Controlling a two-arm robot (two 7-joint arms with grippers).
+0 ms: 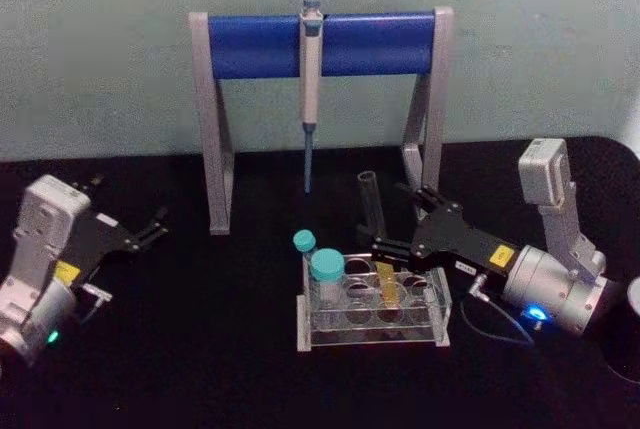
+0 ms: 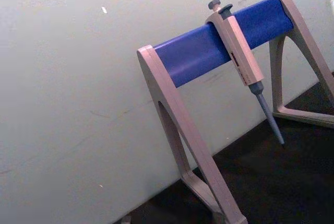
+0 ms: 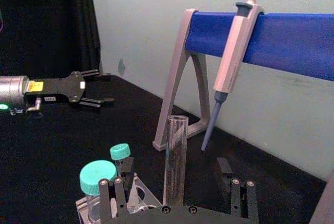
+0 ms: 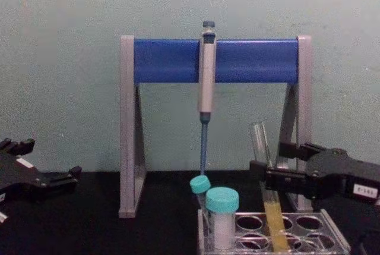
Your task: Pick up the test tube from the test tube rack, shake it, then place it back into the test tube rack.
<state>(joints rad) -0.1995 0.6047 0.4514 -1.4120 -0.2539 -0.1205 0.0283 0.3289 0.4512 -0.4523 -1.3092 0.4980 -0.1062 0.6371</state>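
Tube (image 4: 266, 178) w/ yellow liquid stands tilted in the clear test tube rack (image 1: 372, 332), right gripper (image 4: 272, 166) straddling its mid-section. You'd do well to centre the glass between the fingers, close gently, then lift straight up clear of the hole. Jaws look open, one finger either side, not yet clamped. Left gripper (image 1: 155, 226) parked well left, jaws apart, holding nothing.

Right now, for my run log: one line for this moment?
right gripper: open around test tube | tube: in test tube rack | left gripper: parked
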